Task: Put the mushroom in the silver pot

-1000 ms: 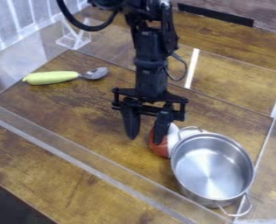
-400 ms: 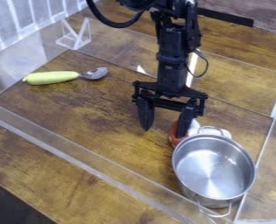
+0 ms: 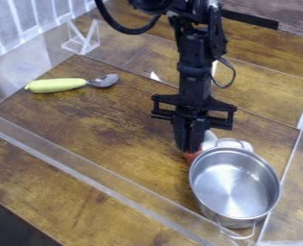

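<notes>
The gripper (image 3: 192,144) points straight down at the wooden table, just left of the silver pot's far rim. Its dark fingers (image 3: 188,133) are drawn together and shut on the mushroom (image 3: 193,152). Only a small reddish bit of the cap shows under the fingertips, low at the table. The silver pot (image 3: 238,188) is a round, shiny, shallow pot at the lower right, with nothing inside. One loop handle (image 3: 228,145) sits close beside the gripper.
A small metal spoon with a long yellow-green handle lies at the far left. Clear plastic walls (image 3: 77,159) fence the work area. A clear rack (image 3: 79,38) stands at the back left.
The gripper's fingers, spread wide over the mushroom before, have closed on it. The arm has shifted slightly right and lower, towards the pot.
</notes>
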### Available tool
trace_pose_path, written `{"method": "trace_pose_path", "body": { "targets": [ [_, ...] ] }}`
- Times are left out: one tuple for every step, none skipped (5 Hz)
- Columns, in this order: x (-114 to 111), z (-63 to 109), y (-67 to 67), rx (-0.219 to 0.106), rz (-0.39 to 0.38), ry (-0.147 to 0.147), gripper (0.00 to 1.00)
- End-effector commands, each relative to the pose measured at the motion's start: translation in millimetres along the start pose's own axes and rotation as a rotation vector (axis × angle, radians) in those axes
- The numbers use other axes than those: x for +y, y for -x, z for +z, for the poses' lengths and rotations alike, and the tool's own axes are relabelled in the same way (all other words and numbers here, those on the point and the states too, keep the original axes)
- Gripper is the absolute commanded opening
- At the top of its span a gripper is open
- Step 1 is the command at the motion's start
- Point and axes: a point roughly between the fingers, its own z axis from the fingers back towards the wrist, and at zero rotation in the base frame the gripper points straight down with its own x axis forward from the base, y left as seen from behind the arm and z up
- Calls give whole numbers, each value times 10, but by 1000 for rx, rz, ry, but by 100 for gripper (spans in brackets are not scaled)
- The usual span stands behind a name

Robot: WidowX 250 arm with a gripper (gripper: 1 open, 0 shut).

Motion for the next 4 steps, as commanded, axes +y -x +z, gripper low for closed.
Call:
{"method": "trace_pose_path", "body": {
  "targets": [
    [-354,-102,139,-14,-64,11,0],
    [-592,-50,222,-16,-73,26,0],
    [-856,-7,321,-18,-80,45,0],
    [-799,-98,411,-21,-94,40,0]
  ]
}}
